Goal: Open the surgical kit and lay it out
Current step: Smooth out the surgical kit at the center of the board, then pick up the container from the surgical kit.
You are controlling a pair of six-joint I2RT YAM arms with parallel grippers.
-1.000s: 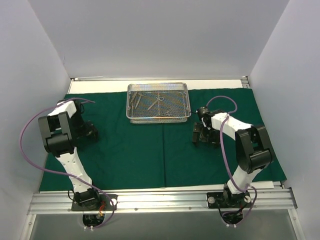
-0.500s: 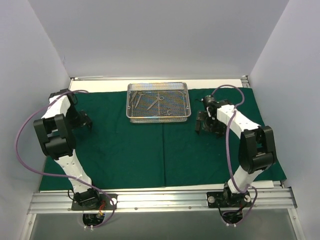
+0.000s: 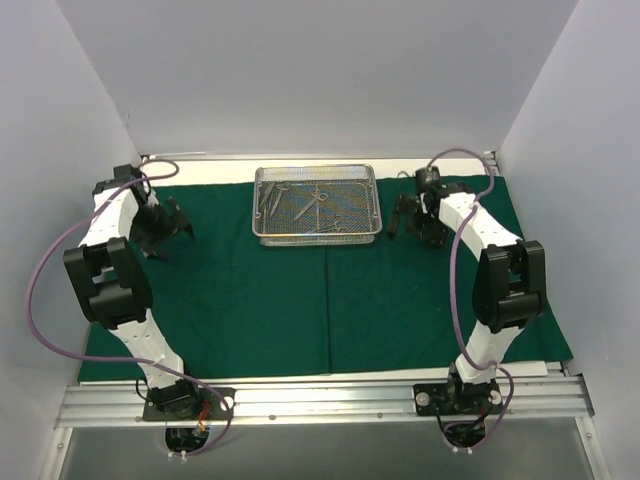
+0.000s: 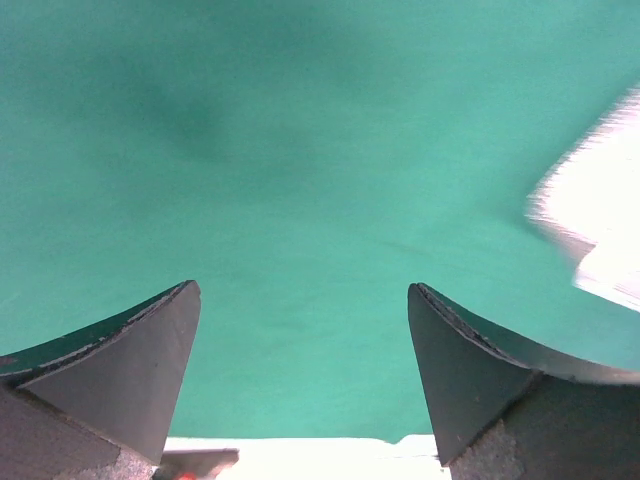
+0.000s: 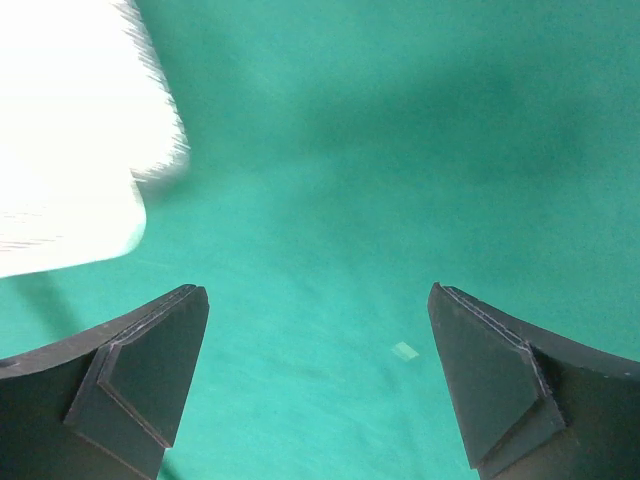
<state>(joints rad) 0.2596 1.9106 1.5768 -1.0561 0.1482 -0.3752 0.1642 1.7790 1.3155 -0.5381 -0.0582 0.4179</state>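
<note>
Arms: since a second ago, the left arm (image 3: 110,215) and right arm (image 3: 480,230) have both been swung from mid-drape out toward the far corners.
Left jaws: spread wide, nothing pinched; only green cloth is seen between and below them, and the tray as a blurred white patch ahead to their right.
Right jaws: spread wide, nothing pinched; cloth is seen beneath them and the bright tray ahead to their left.
Drape (image 3: 280,300): one, dark green, unfolded flat under both sets of jaws, with a fold line running down its middle. It is judged to be spread as the field for the tools.
Tray (image 3: 258,205): one, silver wire mesh, set between the two sets of jaws, just beside the right ones and well apart from the left ones. Placed at the far middle, it leaves the cloth nearer the arm bases free for laying out.
Instruments (image 3: 310,205): several thin steel pieces, all inside the tray; an exact count cannot be made.
Stage: judged as drape opened, instruments not yet laid out.
</note>
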